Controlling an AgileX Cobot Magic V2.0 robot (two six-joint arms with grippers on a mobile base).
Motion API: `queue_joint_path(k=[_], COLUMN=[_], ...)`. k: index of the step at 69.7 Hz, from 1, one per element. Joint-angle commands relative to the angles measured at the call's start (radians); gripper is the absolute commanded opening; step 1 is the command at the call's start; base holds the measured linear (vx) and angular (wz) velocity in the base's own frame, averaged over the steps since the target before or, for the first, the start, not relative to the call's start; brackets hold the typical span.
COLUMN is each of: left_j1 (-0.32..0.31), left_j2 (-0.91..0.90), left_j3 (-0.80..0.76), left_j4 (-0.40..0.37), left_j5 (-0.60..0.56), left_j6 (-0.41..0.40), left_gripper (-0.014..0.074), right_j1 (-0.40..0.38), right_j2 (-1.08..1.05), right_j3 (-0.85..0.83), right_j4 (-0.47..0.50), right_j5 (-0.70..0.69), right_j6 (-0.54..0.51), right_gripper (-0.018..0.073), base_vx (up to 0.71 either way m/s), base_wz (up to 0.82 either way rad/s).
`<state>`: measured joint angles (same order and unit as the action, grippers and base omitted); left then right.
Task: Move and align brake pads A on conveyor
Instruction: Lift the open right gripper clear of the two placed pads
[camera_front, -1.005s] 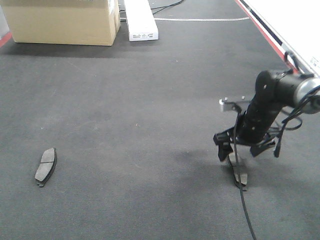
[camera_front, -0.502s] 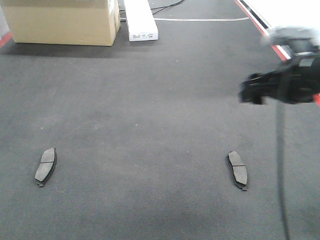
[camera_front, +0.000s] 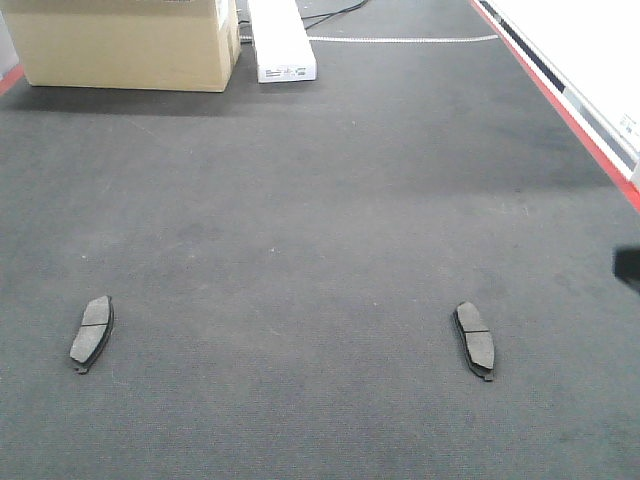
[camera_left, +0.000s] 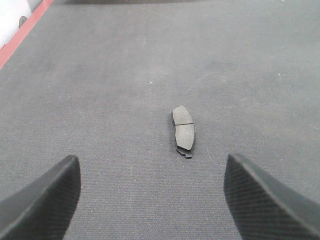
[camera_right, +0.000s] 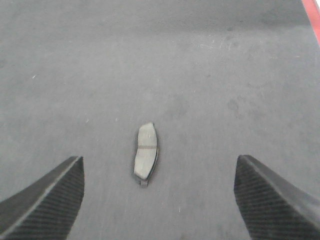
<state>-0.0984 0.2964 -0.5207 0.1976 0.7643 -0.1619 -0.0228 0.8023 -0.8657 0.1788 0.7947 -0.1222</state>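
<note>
Two grey curved brake pads lie flat on the charcoal conveyor (camera_front: 300, 220). One brake pad (camera_front: 92, 331) rests at the left, the other brake pad (camera_front: 475, 340) at the right, both lengthwise. The left wrist view has a brake pad (camera_left: 183, 130) on the belt ahead of my left gripper (camera_left: 152, 195), which is open and holds nothing. In the right wrist view a brake pad (camera_right: 145, 156) lies ahead of my right gripper (camera_right: 159, 197), also open with nothing in it. In the front view only a dark bit of the right arm (camera_front: 628, 268) shows at the right edge.
A cardboard box (camera_front: 125, 42) and a white box (camera_front: 281, 40) stand at the far end of the belt. A red frame edge (camera_front: 565, 105) runs along the right side, and another red edge (camera_left: 22, 35) shows in the left wrist view.
My right arm has let go of the right brake pad on the belt, lifted away and drawn back almost out of the front view. The left pad has not moved.
</note>
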Motion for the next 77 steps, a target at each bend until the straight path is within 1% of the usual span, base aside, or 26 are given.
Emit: queue_joint_path(k=[1,19,39,48,77], left_j1=[0.001,0.001,0.001,0.001,0.001], left_j2=[0.009,0.009,0.009,0.009,0.009], left_j3=[-0.024,-0.024,-0.024,-0.024,-0.024], left_j4=[0.010,0.010,0.010,0.010,0.010], left_j5=[-0.069,-0.069,-0.069,-0.069,-0.069], left_j6=[-0.002,-0.002,-0.002,-0.002,-0.002], left_gripper=[0.0554,0.0554,0.0554,0.0554,0.0554], right_j1=[-0.007,-0.007,-0.007,-0.007,-0.007], right_j2=[-0.072,-0.241,-0.409,-0.426,-0.426], right_j3=[0.024,0.187,0.244,0.244,0.244], right_j4=[0.000,-0.003,-0.008,-0.024,-0.024], right_j5=[-0.039,-0.043,-0.015,-0.014,-0.015], right_j6=[-0.008,-0.008,-0.008,-0.008,-0.008], right_gripper=[0.0578,0.0578,0.0578,0.0578,0.0578], base_vx=[0.00,0.00,0.00,0.00,0.00], base_wz=[0.00,0.00,0.00,0.00,0.00])
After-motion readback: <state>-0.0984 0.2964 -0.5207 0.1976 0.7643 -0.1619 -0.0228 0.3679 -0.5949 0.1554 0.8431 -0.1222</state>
